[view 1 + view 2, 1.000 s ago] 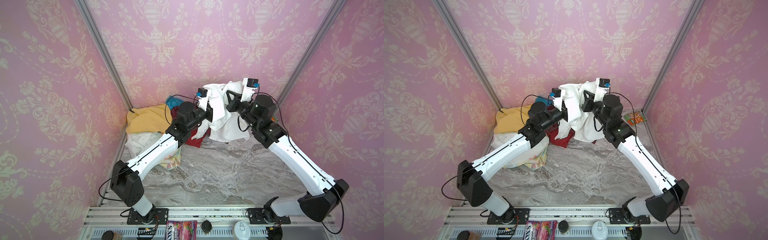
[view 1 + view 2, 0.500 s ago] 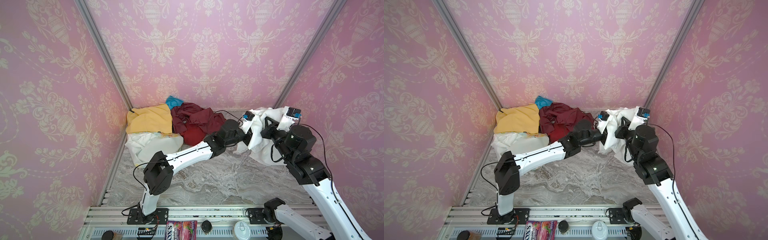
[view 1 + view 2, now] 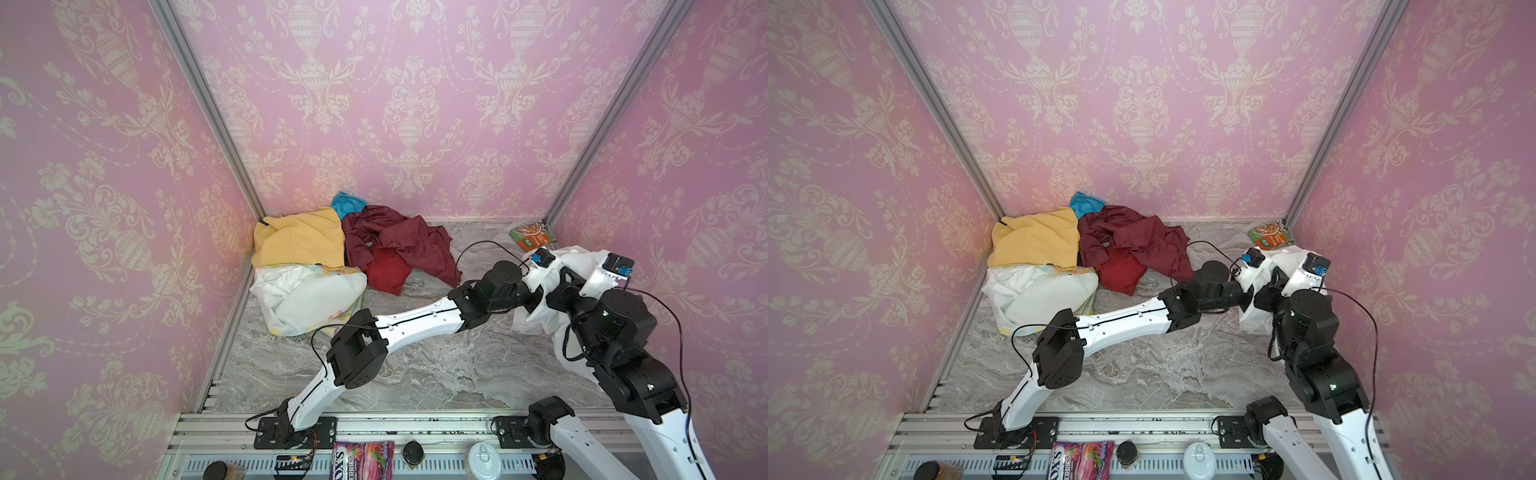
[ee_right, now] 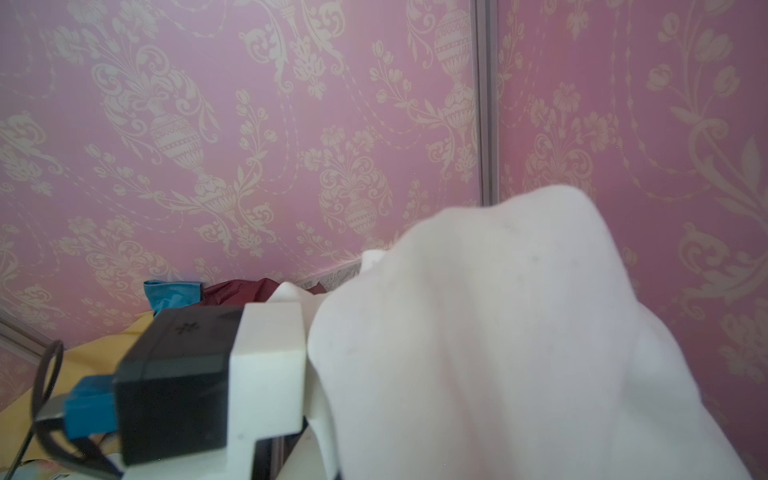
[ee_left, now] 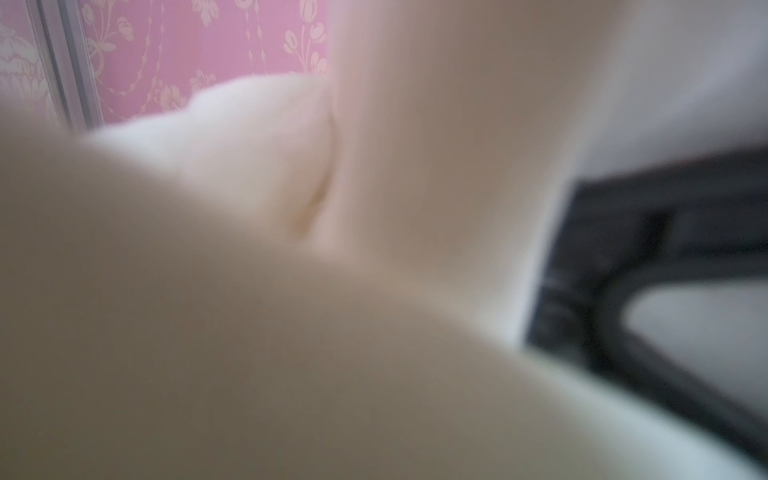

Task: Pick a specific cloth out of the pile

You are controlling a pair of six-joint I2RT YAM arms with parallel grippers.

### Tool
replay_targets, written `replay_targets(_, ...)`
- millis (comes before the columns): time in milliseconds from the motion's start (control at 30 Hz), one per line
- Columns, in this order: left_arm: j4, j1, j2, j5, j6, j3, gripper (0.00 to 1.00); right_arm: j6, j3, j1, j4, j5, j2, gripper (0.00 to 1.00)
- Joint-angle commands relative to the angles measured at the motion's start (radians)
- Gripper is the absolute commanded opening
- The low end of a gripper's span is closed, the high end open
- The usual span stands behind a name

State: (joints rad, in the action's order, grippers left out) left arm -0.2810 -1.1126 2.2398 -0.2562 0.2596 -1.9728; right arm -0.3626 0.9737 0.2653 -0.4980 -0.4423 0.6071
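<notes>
In a top view, the left end effector (image 3: 537,291) and right end effector (image 3: 559,293) are clamping the cloth (image 3: 577,257), fully closed, its thin fabric possibly slipping free.

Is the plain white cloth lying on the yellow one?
No, the white cloth is held up at the right, well apart from the yellow cloth.

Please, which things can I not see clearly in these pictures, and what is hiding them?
- Left wrist view: nearly all blur; the white cloth sits too close to focus.
- Fingertips of the left end effector and the right end effector: buried in cloth folds in both top views.
- Cloth's lower part: behind the right arm in both top views.
- Print on the corner packet: too small to read.
- Bottom edge cuts off the candy bag.
</notes>
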Motion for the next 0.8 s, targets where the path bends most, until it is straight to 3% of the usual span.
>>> replay_targets(0, -0.026, 0.024, 0.012, 0.014, 0.037, 0.047, 0.00, -0.066, -0.051, -0.008, 0.068, 0.016, 0.013, 0.00)
replay_targets(200, -0.068, 0.057, 0.035, 0.009, 0.067, 0.113, 0.00, -0.154, -0.155, -0.073, 0.128, 0.055, 0.056, 0.00)
replay_targets(533, -0.137, 0.116, 0.089, 0.005, 0.146, 0.161, 0.00, -0.386, -0.321, -0.387, 0.223, 0.379, 0.164, 0.00)
replay_targets(767, -0.142, 0.131, 0.132, -0.015, 0.171, 0.126, 0.00, -0.404, -0.382, -0.448, 0.258, 0.434, 0.303, 0.00)
